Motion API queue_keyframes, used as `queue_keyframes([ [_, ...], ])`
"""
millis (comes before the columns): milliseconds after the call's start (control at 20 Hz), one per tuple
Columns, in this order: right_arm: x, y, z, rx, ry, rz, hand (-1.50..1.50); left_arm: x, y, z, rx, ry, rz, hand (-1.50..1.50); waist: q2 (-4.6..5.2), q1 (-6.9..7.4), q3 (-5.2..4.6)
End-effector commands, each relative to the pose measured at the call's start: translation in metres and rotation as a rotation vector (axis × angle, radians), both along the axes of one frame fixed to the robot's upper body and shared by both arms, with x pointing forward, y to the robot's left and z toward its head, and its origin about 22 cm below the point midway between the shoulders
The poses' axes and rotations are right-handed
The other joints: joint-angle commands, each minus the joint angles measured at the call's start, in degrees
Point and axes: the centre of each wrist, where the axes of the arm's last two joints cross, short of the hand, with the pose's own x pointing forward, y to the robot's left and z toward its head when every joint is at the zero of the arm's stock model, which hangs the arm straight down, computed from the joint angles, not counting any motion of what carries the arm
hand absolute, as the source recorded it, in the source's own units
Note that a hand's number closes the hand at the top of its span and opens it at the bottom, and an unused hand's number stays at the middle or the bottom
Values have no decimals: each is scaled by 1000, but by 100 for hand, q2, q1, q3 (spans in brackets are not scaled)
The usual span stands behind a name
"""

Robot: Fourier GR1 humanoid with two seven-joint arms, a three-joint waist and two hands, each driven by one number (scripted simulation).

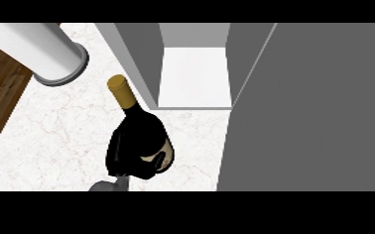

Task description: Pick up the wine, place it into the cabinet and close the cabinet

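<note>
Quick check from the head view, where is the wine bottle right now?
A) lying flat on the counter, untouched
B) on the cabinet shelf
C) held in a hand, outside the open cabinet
C: a black hand curls round the wine bottle, left of the open cabinet.

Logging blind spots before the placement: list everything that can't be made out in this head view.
- Bottle: the body and most of the label are hidden by the robot hand curled round it.
- Forearm: cut off by the lower edge.
- Cabinet: only a white shelf shows, and the top is cut by the upper edge.
- Door: its edges run out of view on the right.
- White cylinder: cut off at the top left, so it can't be identified.
</note>
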Motion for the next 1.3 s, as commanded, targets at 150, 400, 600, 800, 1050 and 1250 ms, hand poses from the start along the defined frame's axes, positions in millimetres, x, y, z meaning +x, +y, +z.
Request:
queue_keyframes([
  [150, -7, -8, 5, 37, 2, 26, -150, 1, -33, 17, -18, 67, 34, 150, 7, -9, -2],
  [400, -1, 8, 1, 27, 11, 39, -150, 20, -49, -12, -1, 100, 60, 150, 18, -44, -5],
  [600, 0, 2, 12, 39, -10, 41, -150, 19, -54, -26, -13, 118, 85, 150, 23, -62, -7],
  [800, 0, -18, -8, 41, -3, 28, -150, 8, -46, -34, 2, 96, 65, 150, 14, -30, -1],
  [1050, 9, 1, -11, 33, 20, 47, -150, 33, -54, -21, -18, 36, 53, 150, 14, -23, -3],
  [1250, 8, -8, -15, 49, -1, 55, -150, 68, -65, -7, 15, 50, 75, 150, 24, -69, -3],
])
